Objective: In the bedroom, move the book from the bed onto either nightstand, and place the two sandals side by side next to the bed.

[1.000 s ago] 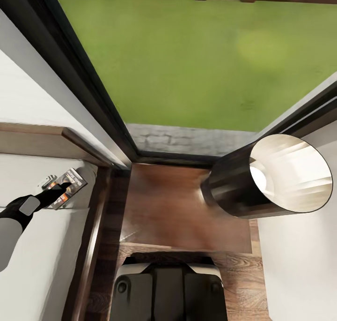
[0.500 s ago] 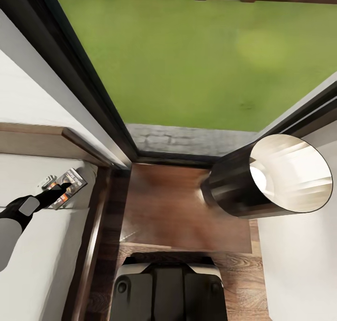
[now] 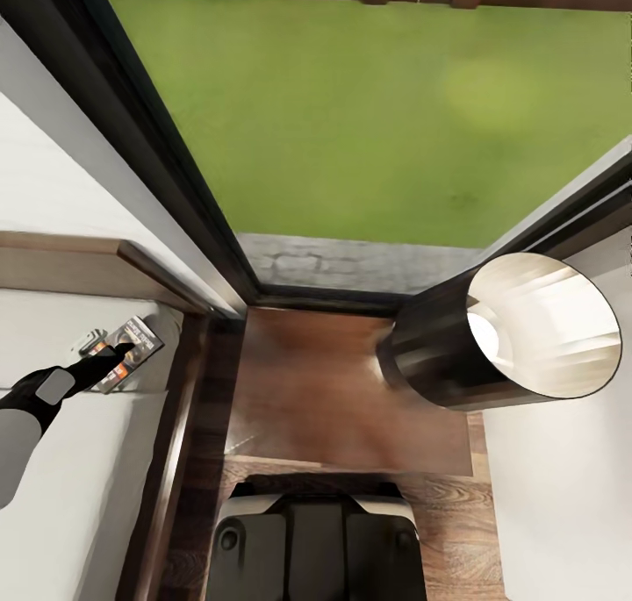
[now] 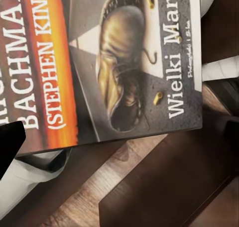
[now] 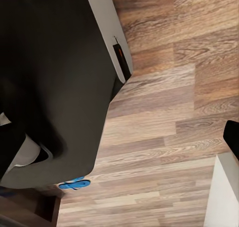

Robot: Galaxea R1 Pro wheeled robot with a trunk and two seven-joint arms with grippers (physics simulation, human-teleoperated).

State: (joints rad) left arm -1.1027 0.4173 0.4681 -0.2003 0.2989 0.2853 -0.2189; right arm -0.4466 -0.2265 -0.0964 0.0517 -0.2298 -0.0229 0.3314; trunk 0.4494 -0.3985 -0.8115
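The book (image 3: 132,348) lies at the corner of the bed (image 3: 53,496), by the mattress edge. Its cover, with a boot picture and an orange band, shows close up in the left wrist view (image 4: 119,62). My left gripper (image 3: 116,353) reaches down over it, open, and one black fingertip (image 4: 10,145) overlaps the cover's edge. The nightstand (image 3: 325,390) stands right of the bed, its glossy top under the window. One blue sandal (image 5: 73,184) lies on the plank floor beside my dark body. A fingertip (image 5: 232,137) of my right gripper sits far out at that view's edge, with nothing held.
A dark cylindrical lampshade (image 3: 500,333) hangs over the nightstand's right part. The black window frame (image 3: 175,189) and the grass lie behind it. The headboard (image 3: 79,263) runs along the wall. My base (image 3: 316,540) stands against the nightstand's front. A white surface (image 5: 224,192) borders the floor.
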